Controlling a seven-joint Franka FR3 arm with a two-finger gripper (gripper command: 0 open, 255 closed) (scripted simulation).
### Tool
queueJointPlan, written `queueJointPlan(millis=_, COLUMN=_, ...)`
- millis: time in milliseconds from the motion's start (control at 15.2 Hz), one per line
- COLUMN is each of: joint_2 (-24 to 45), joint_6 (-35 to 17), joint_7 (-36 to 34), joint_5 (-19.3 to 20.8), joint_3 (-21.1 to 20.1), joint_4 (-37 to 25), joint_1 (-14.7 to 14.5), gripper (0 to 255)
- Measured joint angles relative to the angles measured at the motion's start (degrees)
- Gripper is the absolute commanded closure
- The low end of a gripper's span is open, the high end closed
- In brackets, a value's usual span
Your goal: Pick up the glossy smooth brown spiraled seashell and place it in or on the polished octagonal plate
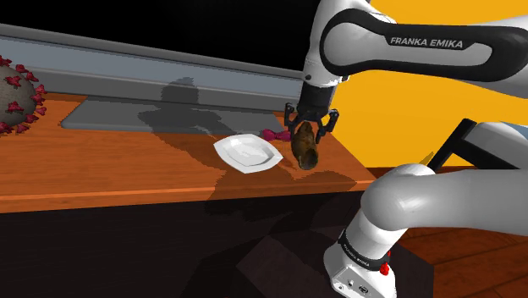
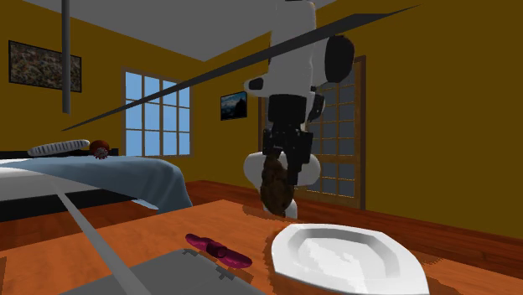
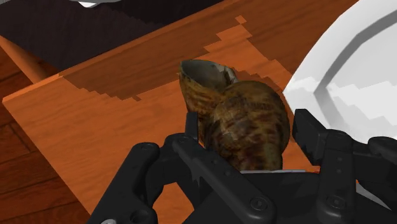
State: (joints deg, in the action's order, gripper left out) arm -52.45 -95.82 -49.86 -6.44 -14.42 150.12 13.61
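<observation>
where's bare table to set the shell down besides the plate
Bare wood of the table runs wide between the spiky ball and the plate, in front of the grey mat. Crowded near the gripper: held shell, plate, magenta piece.

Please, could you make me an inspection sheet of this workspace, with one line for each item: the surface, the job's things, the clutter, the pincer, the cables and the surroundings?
Surface: orange-brown wooden table; no spills seen.
Job's things: brown mottled seashell clasped in the pincer, beside the white octagonal plate and not over it.
Clutter: pink object lying near the plate; grey flat panel on the table; grey ball with dark red spikes at the shoulder view's left edge.
Pincer: black, pointing down, shut on the seashell.
Cables: nothing seen.
Surroundings: orange walls, window, bed; a black area lies beyond the table in the shoulder view.
</observation>
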Motion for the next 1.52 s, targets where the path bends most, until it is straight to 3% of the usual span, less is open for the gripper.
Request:
queueJointPlan(millis=264, joint_2=1.2, joint_6=2.1, joint_7=-0.5, joint_5=0.0, joint_3=-0.2, joint_4=-3.3, joint_1=0.2, gripper=255)
queueJointPlan(millis=660, joint_2=11.9, joint_6=-0.8, joint_7=-6.6, joint_5=-2.5, joint_3=-6.8, joint_4=-11.5, joint_1=0.3, gripper=255)
queueJointPlan(millis=1056, joint_2=23.6, joint_6=-2.5, joint_7=-13.5, joint_5=-2.5, joint_3=-13.6, joint_4=-21.8, joint_1=1.6, gripper=255)
queueJointPlan(millis=1518, joint_2=26.0, joint_6=-7.8, joint_7=-14.9, joint_5=-2.6, joint_3=-15.4, joint_4=-19.0, joint_1=1.6, gripper=255)
